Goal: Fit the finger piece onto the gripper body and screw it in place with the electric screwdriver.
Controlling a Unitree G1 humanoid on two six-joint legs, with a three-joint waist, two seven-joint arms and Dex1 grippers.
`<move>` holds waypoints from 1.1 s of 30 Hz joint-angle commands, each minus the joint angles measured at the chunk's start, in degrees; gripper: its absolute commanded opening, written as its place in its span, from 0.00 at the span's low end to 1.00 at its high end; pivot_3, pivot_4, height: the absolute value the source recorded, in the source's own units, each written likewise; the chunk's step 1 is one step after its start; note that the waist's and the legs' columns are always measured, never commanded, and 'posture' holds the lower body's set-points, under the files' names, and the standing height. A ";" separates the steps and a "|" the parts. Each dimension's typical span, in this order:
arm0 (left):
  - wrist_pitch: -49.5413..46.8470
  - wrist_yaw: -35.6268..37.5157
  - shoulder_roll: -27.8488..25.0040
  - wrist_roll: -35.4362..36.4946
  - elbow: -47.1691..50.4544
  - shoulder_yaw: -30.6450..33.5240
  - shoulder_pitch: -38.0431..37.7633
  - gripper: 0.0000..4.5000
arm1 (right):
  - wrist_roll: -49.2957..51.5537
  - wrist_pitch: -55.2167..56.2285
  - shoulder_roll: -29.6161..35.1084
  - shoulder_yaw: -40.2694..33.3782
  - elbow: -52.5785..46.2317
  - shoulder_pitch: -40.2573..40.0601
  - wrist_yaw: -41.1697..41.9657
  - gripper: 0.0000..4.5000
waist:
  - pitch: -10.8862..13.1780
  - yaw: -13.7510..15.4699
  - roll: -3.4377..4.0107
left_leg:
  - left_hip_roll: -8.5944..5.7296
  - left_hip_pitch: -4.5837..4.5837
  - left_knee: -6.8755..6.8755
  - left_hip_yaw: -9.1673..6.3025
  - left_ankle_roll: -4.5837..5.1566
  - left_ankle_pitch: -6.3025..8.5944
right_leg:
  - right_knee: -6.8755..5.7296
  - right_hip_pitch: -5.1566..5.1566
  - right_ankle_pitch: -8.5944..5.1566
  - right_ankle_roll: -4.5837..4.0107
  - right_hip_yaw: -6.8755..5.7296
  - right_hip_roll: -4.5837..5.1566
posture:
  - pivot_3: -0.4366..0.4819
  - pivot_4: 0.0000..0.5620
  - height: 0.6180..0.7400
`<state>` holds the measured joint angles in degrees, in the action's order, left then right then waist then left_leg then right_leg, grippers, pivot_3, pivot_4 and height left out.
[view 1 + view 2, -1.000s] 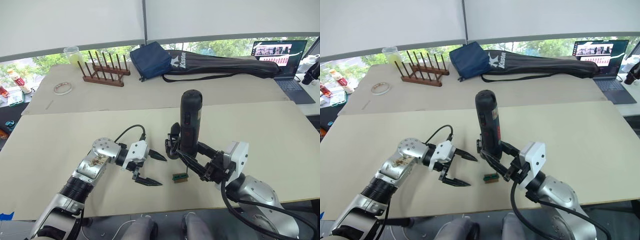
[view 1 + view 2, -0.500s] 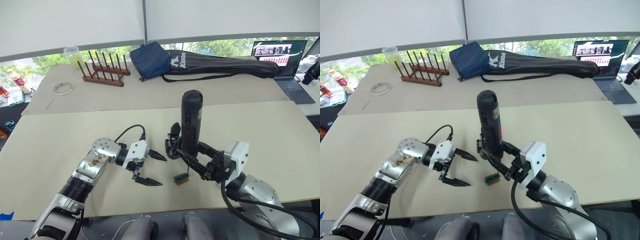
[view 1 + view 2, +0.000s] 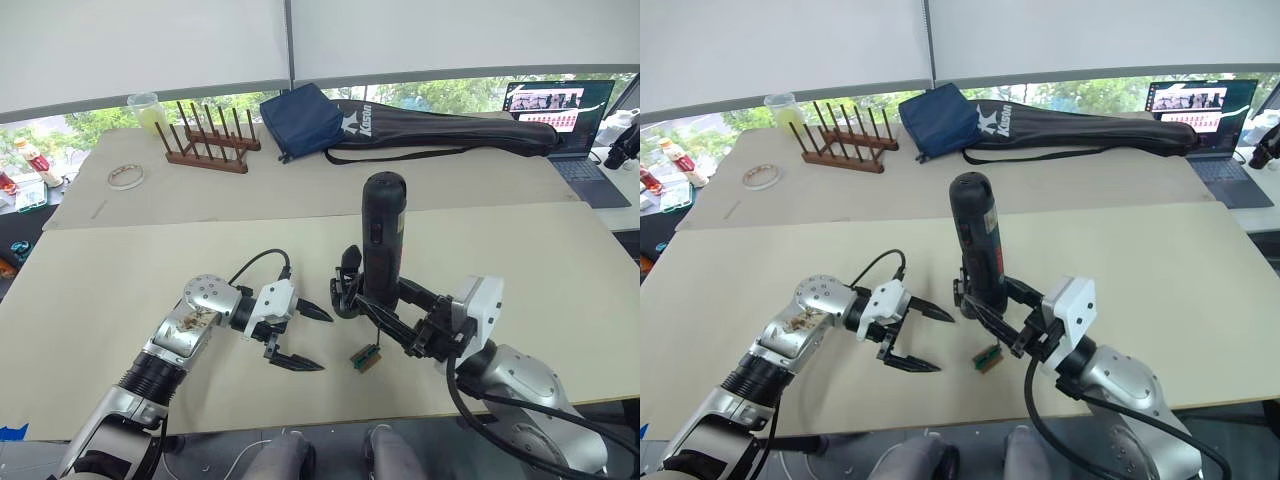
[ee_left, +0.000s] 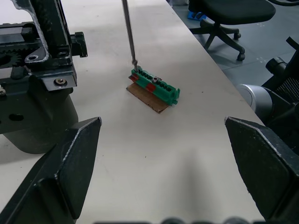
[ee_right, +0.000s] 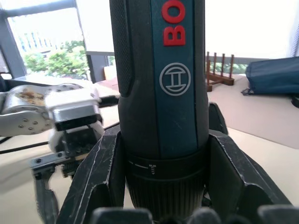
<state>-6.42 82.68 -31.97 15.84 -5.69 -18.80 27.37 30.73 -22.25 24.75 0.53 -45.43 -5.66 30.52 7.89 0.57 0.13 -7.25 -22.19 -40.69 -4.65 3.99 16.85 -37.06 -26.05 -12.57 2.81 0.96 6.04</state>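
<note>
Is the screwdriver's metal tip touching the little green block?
Touching. In the left wrist view the screwdriver bit comes down and its tip meets the top edge of the green block, with no gap between them.

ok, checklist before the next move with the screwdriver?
1. Screwdriver gripped: ok. The right tool is clamped round its lower barrel, and it stands upright.
2. Bit on the right target: ok. Its tip meets one end of the green block, which holds the screws.
3. Left tool free: ok. It is open and empty, beside the block.
4. Finger piece seated on the gripper body: cannot tell. The screwdriver partly hides the body.
5. Body steadied: not ok. Neither tool holds it.
</note>
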 commanded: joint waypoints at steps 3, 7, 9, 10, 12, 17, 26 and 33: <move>0.12 0.58 -0.55 1.19 0.34 1.86 0.40 1.00 | 6.89 -3.01 2.33 -5.14 -6.86 2.68 -2.69 0.44 | 0.00 0.02 0.00 | 0.00 0.00 -0.01 0.00 0.00 0.00 | 0.01 0.01 0.00 0.00 0.00 0.01 | 0.48 0.27 1.00; -1.11 0.43 -0.31 1.72 -0.36 2.46 0.90 1.00 | 12.34 -5.86 5.16 -8.52 -8.58 4.84 -4.54 0.44 | 0.00 0.01 -0.01 | 0.00 0.00 0.00 0.00 0.00 0.00 | 0.01 0.01 0.00 0.00 0.01 0.01 | 0.48 0.27 1.00; -1.34 0.69 -0.21 1.97 -0.41 2.63 1.23 1.00 | 15.40 -7.19 6.82 -10.03 -9.15 6.24 -5.33 0.44 | 0.01 0.00 -0.02 | 0.00 -0.01 -0.01 0.00 0.00 0.00 | 0.01 0.01 0.00 0.00 0.00 0.02 | 0.48 0.27 1.00; -1.39 0.85 -0.11 2.02 -0.65 2.77 1.55 1.00 | 17.37 -7.89 7.85 -10.96 -9.18 7.36 -5.83 0.44 | 0.01 0.01 -0.02 | 0.00 -0.01 -0.01 0.00 0.00 0.00 | 0.02 0.01 0.00 0.00 0.00 0.03 | 0.48 0.27 1.00; -1.55 1.00 0.14 1.98 -1.06 2.93 2.07 1.00 | 20.53 -8.93 9.53 -12.44 -8.97 9.01 -6.73 0.44 | 0.02 0.08 -0.03 | 0.00 -0.02 -0.01 0.00 0.01 0.00 | 0.03 0.01 0.00 0.00 -0.01 0.03 | 0.48 0.27 1.00; -3.40 3.79 -1.19 2.92 -1.79 2.85 3.36 1.00 | 28.50 -11.57 15.80 -16.08 -6.18 14.27 -6.45 0.44 | 0.02 0.01 -0.03 | 0.00 -0.02 0.00 0.00 0.02 0.01 | 0.06 0.03 0.00 0.00 -0.01 0.05 | 0.48 0.27 1.00; -0.48 1.14 0.89 1.55 -7.70 4.84 7.07 1.00 | 44.37 -16.80 25.64 -17.84 3.23 29.78 -7.82 0.44 | 0.06 0.08 -0.11 | 0.01 -0.05 -0.04 0.02 0.05 0.02 | 0.10 0.06 0.00 0.00 -0.04 0.16 | 0.48 0.27 1.00; 3.22 0.23 2.52 -0.37 -14.74 5.40 10.15 1.00 | 52.75 -22.69 28.31 -12.76 14.34 49.13 -6.72 0.44 | 0.11 -0.04 -0.18 | 0.03 -0.13 -0.05 0.04 0.09 0.04 | 0.19 0.03 0.01 -0.01 -0.08 0.38 | 0.48 0.27 1.00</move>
<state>-4.75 83.11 -29.78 15.79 -19.97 -14.40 36.32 81.85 -44.67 53.16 -12.01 -32.13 40.70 23.42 8.00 0.53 -0.05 -7.22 -22.31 -40.74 -4.60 4.09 16.89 -36.88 -26.03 -12.56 2.81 0.88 6.43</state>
